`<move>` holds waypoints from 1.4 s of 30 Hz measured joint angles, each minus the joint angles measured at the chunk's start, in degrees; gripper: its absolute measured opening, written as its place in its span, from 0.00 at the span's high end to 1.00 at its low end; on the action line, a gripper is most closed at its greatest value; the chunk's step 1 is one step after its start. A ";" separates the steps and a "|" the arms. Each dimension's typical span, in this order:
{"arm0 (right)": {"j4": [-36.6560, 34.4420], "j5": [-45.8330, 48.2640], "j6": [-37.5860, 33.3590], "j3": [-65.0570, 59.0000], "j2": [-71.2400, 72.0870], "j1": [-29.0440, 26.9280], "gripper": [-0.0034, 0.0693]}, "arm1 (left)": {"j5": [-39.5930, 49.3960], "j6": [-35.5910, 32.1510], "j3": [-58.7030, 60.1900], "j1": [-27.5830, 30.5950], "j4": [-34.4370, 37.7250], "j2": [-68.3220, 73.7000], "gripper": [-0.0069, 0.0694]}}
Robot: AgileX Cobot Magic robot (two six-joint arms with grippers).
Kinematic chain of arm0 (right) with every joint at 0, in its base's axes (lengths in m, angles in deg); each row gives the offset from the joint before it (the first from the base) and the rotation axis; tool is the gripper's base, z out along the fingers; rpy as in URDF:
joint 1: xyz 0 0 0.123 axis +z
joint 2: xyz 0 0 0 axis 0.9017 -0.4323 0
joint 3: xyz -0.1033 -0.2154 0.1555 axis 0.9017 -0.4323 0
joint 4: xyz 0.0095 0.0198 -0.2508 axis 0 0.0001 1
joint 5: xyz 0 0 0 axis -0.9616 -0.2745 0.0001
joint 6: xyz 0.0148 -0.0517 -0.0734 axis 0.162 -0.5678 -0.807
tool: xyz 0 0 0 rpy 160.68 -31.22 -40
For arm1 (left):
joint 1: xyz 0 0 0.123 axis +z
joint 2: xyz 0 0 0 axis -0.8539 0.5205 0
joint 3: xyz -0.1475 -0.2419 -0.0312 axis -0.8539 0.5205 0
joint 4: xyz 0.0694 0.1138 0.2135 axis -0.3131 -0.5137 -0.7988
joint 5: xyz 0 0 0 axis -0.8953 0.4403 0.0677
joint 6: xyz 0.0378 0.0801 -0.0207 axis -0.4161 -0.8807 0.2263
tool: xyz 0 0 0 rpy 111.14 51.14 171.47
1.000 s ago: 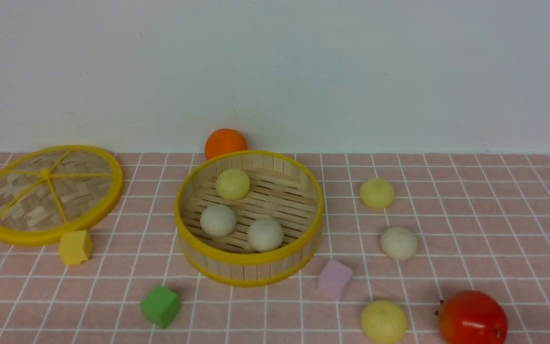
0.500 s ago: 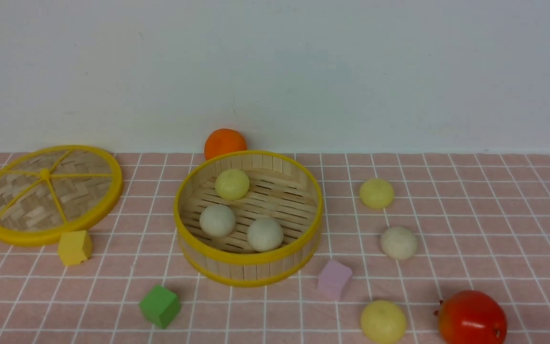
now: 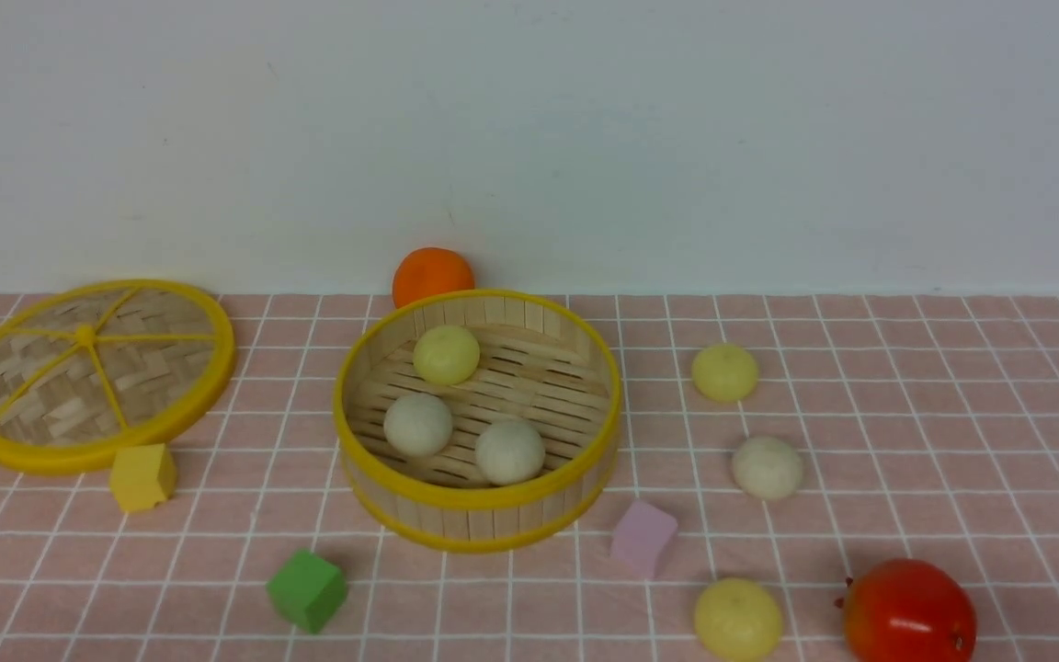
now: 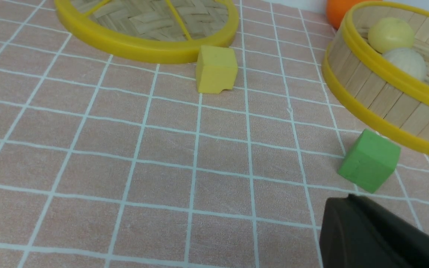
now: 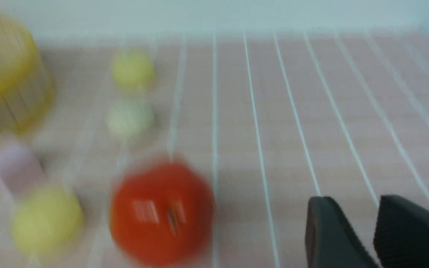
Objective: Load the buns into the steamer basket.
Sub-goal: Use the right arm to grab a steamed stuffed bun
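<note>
The steamer basket [image 3: 479,501] stands mid-table and holds three buns: a pale yellow one [image 3: 446,355] and two off-white ones [image 3: 418,424] [image 3: 510,450]. Three more buns lie on the cloth to its right: yellow [image 3: 724,371], off-white [image 3: 768,467] and yellow [image 3: 738,619]. Neither gripper shows in the front view. My left gripper [image 4: 350,204] is shut and empty, just short of the green cube [image 4: 369,160], with the basket [image 4: 385,96] beyond. My right gripper [image 5: 363,212] is open and empty, to the right of the red fruit [image 5: 162,212]; that view is blurred.
The flat woven lid [image 3: 93,372] lies at the left with a yellow cube [image 3: 142,475] beside it. A green cube [image 3: 307,588] and a purple cube [image 3: 644,538] sit in front of the basket. An orange fruit [image 3: 433,274] is behind it, a red fruit [image 3: 908,611] front right.
</note>
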 joint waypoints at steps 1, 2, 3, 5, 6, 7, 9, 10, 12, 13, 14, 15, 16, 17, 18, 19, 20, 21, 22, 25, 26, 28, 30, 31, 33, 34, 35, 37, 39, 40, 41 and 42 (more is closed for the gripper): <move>-1.16 -3.59 0.00 0.00 0.00 0.00 0.62 | 0.00 0.00 0.00 0.00 0.00 0.00 0.88; -1.33 -4.15 0.00 0.00 0.00 0.00 0.62 | 0.00 0.00 0.00 0.00 0.00 0.00 0.88; -2.67 -8.22 0.00 0.00 0.00 0.00 0.62 | 0.00 0.00 0.00 0.00 0.00 0.00 0.88; -4.34 -12.09 0.05 0.00 0.00 0.00 0.62 | 0.00 0.00 0.00 0.00 0.00 0.00 0.88; -5.41 -14.20 0.17 0.00 0.00 0.00 0.62 | 0.00 0.00 0.00 0.00 0.00 0.00 0.88; -5.60 -14.52 0.24 0.00 0.00 0.00 0.62 | 0.00 0.00 0.00 0.00 0.00 0.00 0.88; -8.31 -16.70 2.94 0.00 0.00 0.00 0.62 | 0.00 0.00 0.00 0.00 0.00 0.00 0.88; -9.35 -16.31 4.67 0.67 0.00 0.00 0.62 | 0.00 0.00 0.00 0.00 0.00 0.00 0.88; -10.04 -14.18 7.67 3.41 -0.29 0.00 0.62 | 0.00 0.00 0.00 0.00 0.00 0.00 0.88; -10.11 -13.91 7.81 3.88 -0.55 0.00 0.62 | 0.00 0.00 0.00 0.00 0.00 0.00 0.88; -10.16 -10.45 8.85 9.27 -2.82 0.00 0.62 | 0.00 0.00 0.00 0.00 0.00 0.00 0.88; -10.16 -8.48 9.04 11.48 -4.54 0.00 0.62 | 0.00 0.00 0.00 0.00 0.00 0.00 0.88; -10.16 -7.90 9.09 13.01 -5.04 0.00 0.62 | 0.00 0.00 0.00 0.00 0.00 0.00 0.88; -10.22 -2.20 9.09 19.62 -10.33 0.00 0.62 | 0.00 0.00 0.00 0.00 0.00 0.00 0.87; -10.22 1.28 8.87 23.87 -13.82 0.00 0.62 | 0.00 0.00 0.00 0.00 0.00 0.00 0.87; -10.22 3.34 8.59 27.23 -16.05 0.00 0.62 | 0.00 0.00 0.00 0.00 0.00 0.00 0.87; -10.22 8.10 7.81 31.94 -21.44 0.00 0.62 | 0.00 0.00 0.00 0.00 0.00 0.00 0.87; -10.22 10.51 7.05 35.40 -24.57 0.00 0.62 | 0.00 0.00 0.00 0.00 0.00 0.00 0.87; -10.22 11.97 6.43 37.22 -27.67 0.00 0.62 | 0.00 0.00 0.00 0.00 0.00 0.00 0.86; -10.14 14.80 3.57 42.25 -36.44 0.00 0.62 | 0.00 0.00 0.00 0.00 0.00 0.00 0.86; -11.01 14.31 2.58 43.24 -40.63 0.00 0.62 | 0.00 0.00 0.00 0.00 0.00 0.00 0.86; -15.85 11.80 1.90 43.84 -49.19 0.00 0.62 | 0.00 0.00 0.00 0.00 0.00 0.00 0.86; -18.63 11.12 0.26 43.98 -53.67 0.00 0.62 | 0.00 0.00 0.00 0.00 0.00 0.00 0.85; -19.60 10.99 -0.91 44.10 -56.15 0.00 0.62 | 0.00 0.00 0.00 0.00 0.00 0.00 0.85; -22.63 11.65 -6.88 45.23 -62.80 0.00 0.62 | 0.00 0.00 0.00 0.00 0.00 0.00 0.85; -22.63 11.80 -7.42 45.43 -63.42 0.00 0.62 | 0.00 0.00 0.00 0.00 0.00 0.00 0.85; -24.36 13.66 -10.92 47.65 -68.73 0.00 0.62 | 0.00 0.00 0.00 0.00 0.00 0.00 0.85; -25.44 16.97 -13.02 51.72 -73.85 0.00 0.62 | 0.00 0.00 0.00 0.00 0.00 0.00 0.85; -25.82 19.87 -13.69 55.12 -78.29 0.38 0.62 | 0.00 0.00 0.00 0.00 0.00 0.00 0.84; -25.66 21.22 -13.70 57.66 -80.47 0.86 0.62 | 0.00 0.00 0.00 0.00 0.00 0.00 0.84; -25.30 22.49 -13.70 59.73 -82.61 1.53 0.62 | 0.00 0.00 0.00 0.00 0.00 0.00 0.84; -23.44 24.87 -12.53 63.93 -86.91 3.56 0.62 | 0.00 0.00 0.00 0.00 0.00 0.00 0.84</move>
